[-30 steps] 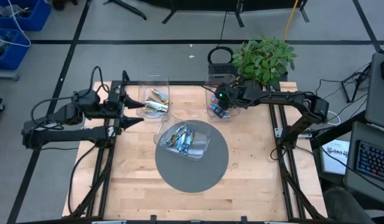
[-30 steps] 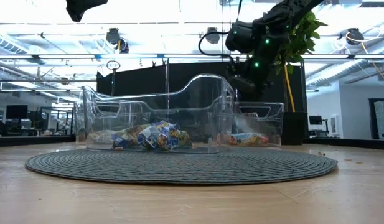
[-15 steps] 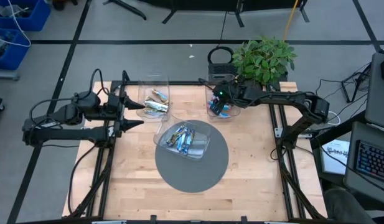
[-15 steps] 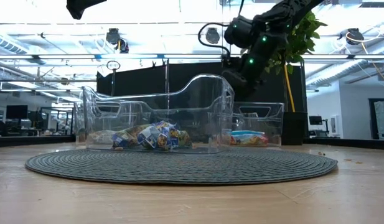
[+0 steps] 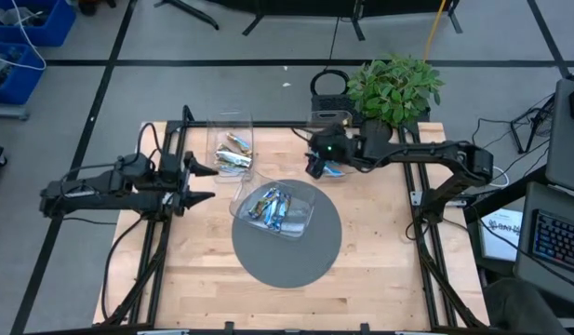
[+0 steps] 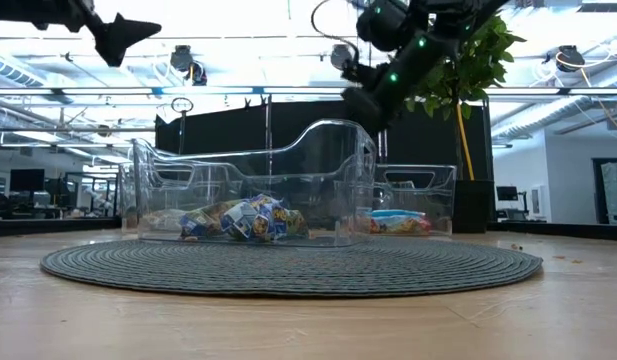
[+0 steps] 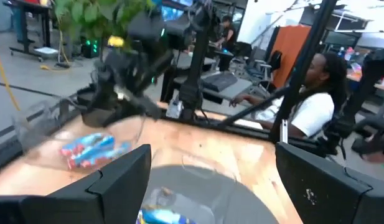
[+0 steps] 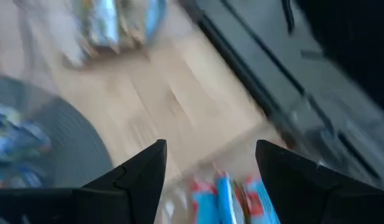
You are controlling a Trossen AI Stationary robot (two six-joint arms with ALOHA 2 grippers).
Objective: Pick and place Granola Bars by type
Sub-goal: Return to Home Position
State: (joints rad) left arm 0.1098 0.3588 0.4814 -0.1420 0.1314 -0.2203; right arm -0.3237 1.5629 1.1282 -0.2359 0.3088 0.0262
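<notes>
The granola bars lie in three clear bins. Several bright blue bars (image 5: 271, 207) fill the middle bin (image 5: 305, 220) on the grey mat. Tan and silvery bars (image 5: 233, 154) lie in the far left bin. Blue-and-red bars (image 5: 335, 168) (image 8: 224, 198) lie in the far right bin (image 6: 416, 200). My right gripper (image 5: 312, 169) (image 8: 210, 174) hangs open and empty above the table, at the left edge of the far right bin. My left gripper (image 5: 210, 183) (image 7: 210, 186) is open and empty, raised left of the mat, pointing toward the bins.
A round grey mat (image 5: 288, 256) lies on the wooden table (image 5: 380, 279). A potted plant (image 5: 393, 88) stands at the far right corner. A seated person (image 7: 307, 106) is beyond the table's right side. Bare wood stretches along the near side.
My right gripper has risen out of the far right bin and swung toward the table's left and the middle bin, tipping as it went. A blue bar has come to lie on top of that bin's pile. My left gripper has shifted toward the near edge and lowered a little.
</notes>
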